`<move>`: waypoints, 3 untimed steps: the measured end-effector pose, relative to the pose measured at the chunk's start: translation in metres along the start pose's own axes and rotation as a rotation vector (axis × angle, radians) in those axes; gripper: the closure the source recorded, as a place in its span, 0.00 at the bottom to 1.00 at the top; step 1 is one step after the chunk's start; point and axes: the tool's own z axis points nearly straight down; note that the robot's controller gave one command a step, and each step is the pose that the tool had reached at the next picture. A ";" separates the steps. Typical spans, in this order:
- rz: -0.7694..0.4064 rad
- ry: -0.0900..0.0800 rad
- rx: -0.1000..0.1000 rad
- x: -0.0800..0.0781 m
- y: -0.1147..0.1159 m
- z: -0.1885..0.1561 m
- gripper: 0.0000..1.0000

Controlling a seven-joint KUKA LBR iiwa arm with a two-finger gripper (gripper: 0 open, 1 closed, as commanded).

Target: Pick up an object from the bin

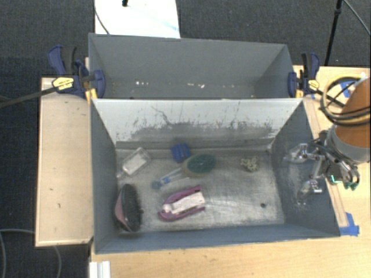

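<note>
Crumpled beige lump (250, 164), small and irregular, is the object nearest the two-finger metal gripper (307, 171). It lies on the floor of the grey metal bin (191, 117) at about two o'clock from the floor's middle, apart from everything else. The gripper hangs at three o'clock, over the bin's sloping right wall and well apart from the lump, with nothing seen in its grasp. Whether it is open or closed cannot be told.

A tiny dark speck (262, 205) sits at four o'clock on the floor. Near the middle lies a brush with a round teal head (200, 164); its pale blue handle runs towards eight o'clock. Just beside the head, at eleven o'clock, is a small blue block (181, 152). A clear plastic piece (133, 161) lies at ten o'clock. A purple and white packet (183, 203) rests at seven o'clock, and a dark oval hairbrush with a pinkish rim (128, 208) lies against the left wall at eight o'clock.
</note>
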 end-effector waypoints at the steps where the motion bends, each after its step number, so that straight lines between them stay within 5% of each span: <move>1: 0.004 -0.014 0.000 -0.083 0.047 0.108 0.00; 3: 0.513 -0.004 -0.002 -0.073 0.069 0.077 0.00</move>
